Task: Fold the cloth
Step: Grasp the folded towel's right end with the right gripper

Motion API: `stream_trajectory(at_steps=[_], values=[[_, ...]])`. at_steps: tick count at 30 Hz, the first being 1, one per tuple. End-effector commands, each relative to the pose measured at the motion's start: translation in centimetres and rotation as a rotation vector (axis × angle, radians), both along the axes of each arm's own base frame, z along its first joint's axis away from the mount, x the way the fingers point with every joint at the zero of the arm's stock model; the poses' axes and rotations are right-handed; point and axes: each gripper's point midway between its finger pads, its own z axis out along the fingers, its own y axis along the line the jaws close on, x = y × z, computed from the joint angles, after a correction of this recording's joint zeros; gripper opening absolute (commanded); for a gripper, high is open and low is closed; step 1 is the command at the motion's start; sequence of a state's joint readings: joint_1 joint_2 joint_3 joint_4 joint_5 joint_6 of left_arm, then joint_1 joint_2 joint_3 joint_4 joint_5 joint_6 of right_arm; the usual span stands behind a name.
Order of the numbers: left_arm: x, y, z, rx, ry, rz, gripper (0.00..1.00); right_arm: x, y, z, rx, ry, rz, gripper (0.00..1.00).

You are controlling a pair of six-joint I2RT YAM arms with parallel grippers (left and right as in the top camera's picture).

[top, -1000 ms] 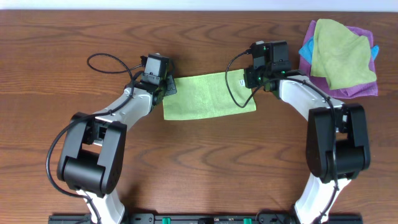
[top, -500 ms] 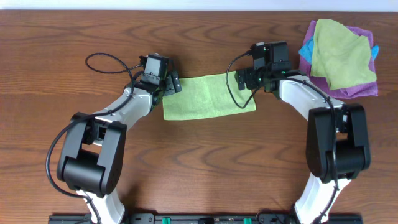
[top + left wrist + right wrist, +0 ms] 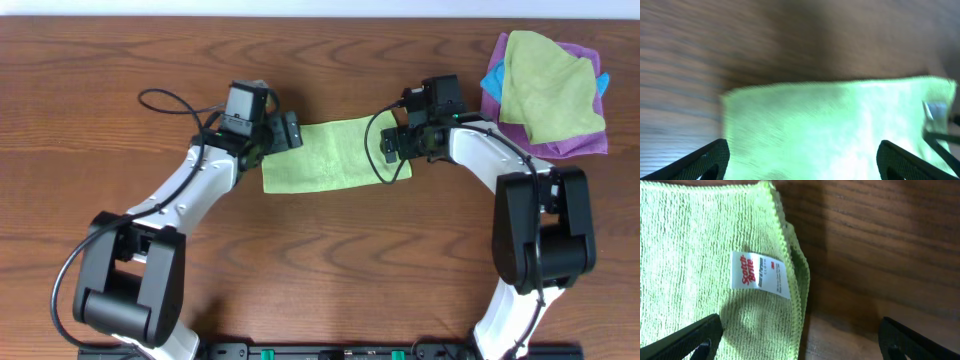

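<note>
the cloth (image 3: 335, 155) lies flat toward the far edge of the desk (image 3: 320, 260), long axis running left to right, with the left hand (image 3: 286, 133) spread open at its left end and the right hand (image 3: 392, 144) spread open over the end bearing the white tag (image 3: 760, 275), neither gripping it.

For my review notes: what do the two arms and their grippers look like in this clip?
Both the left arm and right arm have white links with bulky black joint housings. The left gripper and right gripper are black. A thin black cable loops at each wrist.
</note>
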State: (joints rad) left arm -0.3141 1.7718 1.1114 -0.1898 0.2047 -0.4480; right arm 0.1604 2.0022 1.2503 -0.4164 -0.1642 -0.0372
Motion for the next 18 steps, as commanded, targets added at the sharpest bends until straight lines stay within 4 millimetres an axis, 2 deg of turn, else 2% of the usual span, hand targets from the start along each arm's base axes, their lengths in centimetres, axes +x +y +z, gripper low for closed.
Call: stream_trajectory(at_steps=[1, 2, 3, 6, 9, 18], values=[[-1.0, -2.5, -1.8, -0.025, 0.06, -0.075, 0.69, 0.3, 0.4, 0.6, 0.01, -0.012, 0.009, 0.97], [-1.2, -2.8, -2.5, -0.019, 0.076, -0.08, 0.32, 0.3, 0.4, 0.6, 0.01, -0.011, 0.009, 0.97], [-1.4, -2.8, -3.1, -0.015, 0.089, -0.082, 0.14, 0.3, 0.4, 0.6, 0.01, -0.011, 0.009, 0.97], [-1.5, -2.2, -4.4, 0.025, 0.112, -0.06, 0.06, 0.3, 0.4, 0.6, 0.009, -0.01, 0.009, 0.97], [-1.5, -0.9, -5.8, 0.098, 0.131, -0.021, 0.06, 0.2, 0.6, 0.6, 0.018, -0.008, 0.013, 0.97], [-2.5, -0.6, -9.2, 0.114, 0.219, -0.003, 0.06, -1.1, 1.1, 0.3, 0.052, 0.048, 0.029, 0.99]])
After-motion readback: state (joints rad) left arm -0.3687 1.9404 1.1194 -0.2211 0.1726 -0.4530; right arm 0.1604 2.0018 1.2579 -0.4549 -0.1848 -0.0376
